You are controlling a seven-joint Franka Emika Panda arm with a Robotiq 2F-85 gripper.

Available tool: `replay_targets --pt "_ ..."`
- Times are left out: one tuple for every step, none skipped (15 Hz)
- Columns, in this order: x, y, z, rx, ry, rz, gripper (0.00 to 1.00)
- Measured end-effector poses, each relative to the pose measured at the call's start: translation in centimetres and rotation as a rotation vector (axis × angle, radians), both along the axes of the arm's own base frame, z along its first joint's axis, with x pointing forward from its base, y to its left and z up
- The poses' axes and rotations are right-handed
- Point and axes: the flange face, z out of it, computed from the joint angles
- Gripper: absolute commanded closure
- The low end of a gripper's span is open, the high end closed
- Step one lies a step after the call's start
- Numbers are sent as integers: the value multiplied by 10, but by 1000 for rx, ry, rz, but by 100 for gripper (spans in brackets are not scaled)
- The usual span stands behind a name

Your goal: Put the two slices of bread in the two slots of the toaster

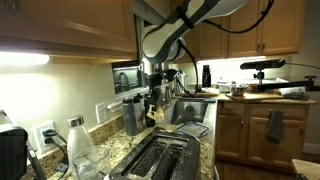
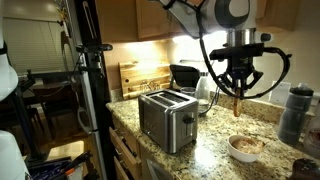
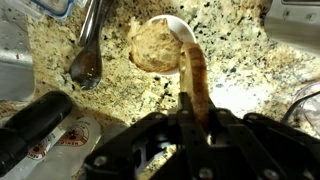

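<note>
White jointed robot arm (image 1: 163, 42) bends down from above (wrist vertical), black two-finger gripper (image 2: 237, 97) pointing straight down, jaws clamped on thin tan bread slice (image 3: 193, 80).

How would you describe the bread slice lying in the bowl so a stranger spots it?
Start at the silver toaster on the granite counter. Beside it sits a small white bowl; the slice lies flat inside. The other slice hangs on edge in the hand.
</note>
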Motion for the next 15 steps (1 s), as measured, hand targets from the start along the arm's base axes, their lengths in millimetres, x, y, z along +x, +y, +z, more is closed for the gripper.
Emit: replay_targets --pt "-4 3 5 -2 -1 8 91" --pt "-7 8 9 -2 -3 18 91" --pt "-11 13 13 -3 -5 29 91" --pt "-15 19 19 -4 -9 41 91" --pt "-18 25 23 -5 -12 56 91" --pt "-21 31 28 -6 -16 69 91" --pt "-25 38 33 -7 -21 83 91" --pt "-28 44 37 -8 -25 96 91" --pt "-31 51 42 -8 -31 109 91" --pt "-33 57 46 -9 -35 124 91" --pt "-36 64 50 -10 -38 140 91" --pt "-38 70 52 -11 -40 158 91" --pt "-41 76 55 -13 -42 179 91" --pt "-42 82 58 -15 -43 200 91" --pt "-44 88 60 -17 -42 222 91"
